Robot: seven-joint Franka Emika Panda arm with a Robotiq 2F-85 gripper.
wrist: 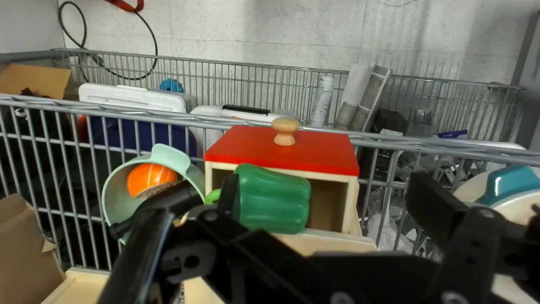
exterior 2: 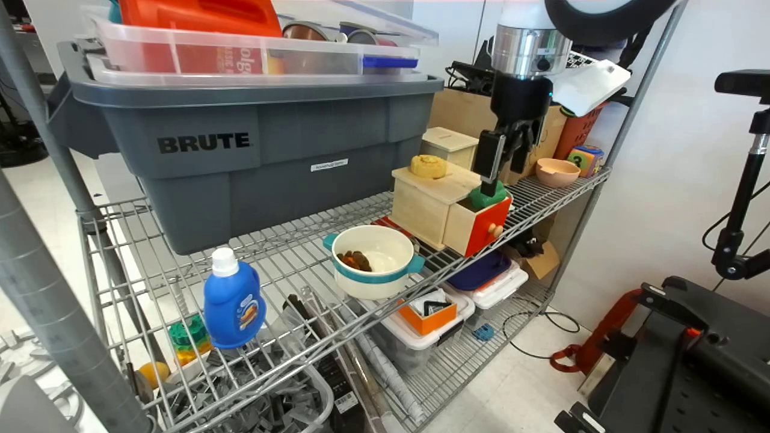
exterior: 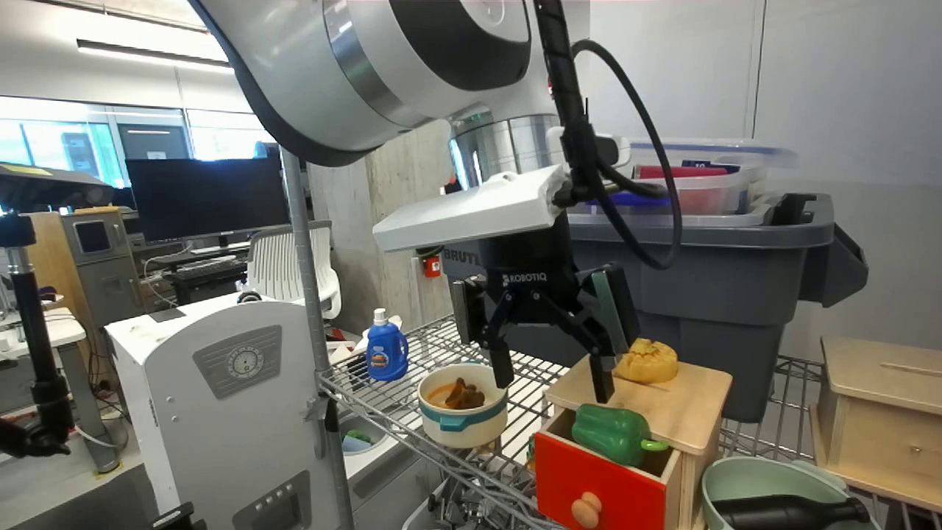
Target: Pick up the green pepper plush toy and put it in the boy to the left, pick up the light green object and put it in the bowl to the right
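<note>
Claw [exterior: 553,377] downward, jaws wide apart, near green pepper [exterior: 609,433] in drawer [exterior: 589,473]

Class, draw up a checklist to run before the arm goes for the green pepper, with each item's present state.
1. Gripper open: ok; jaws stand apart.
2. Drawer open: ok; the green pepper shows above its sides.
3. Pepper centred between the fingertips: not ok; in the wrist view it lies nearer one, which partly covers it.
4. Fingertips clear of the pepper: cannot tell; exterior views leave the gap unclear.
5. Pale green bowl unoccupied: not ok; it holds a black bottle and an orange item.
</note>
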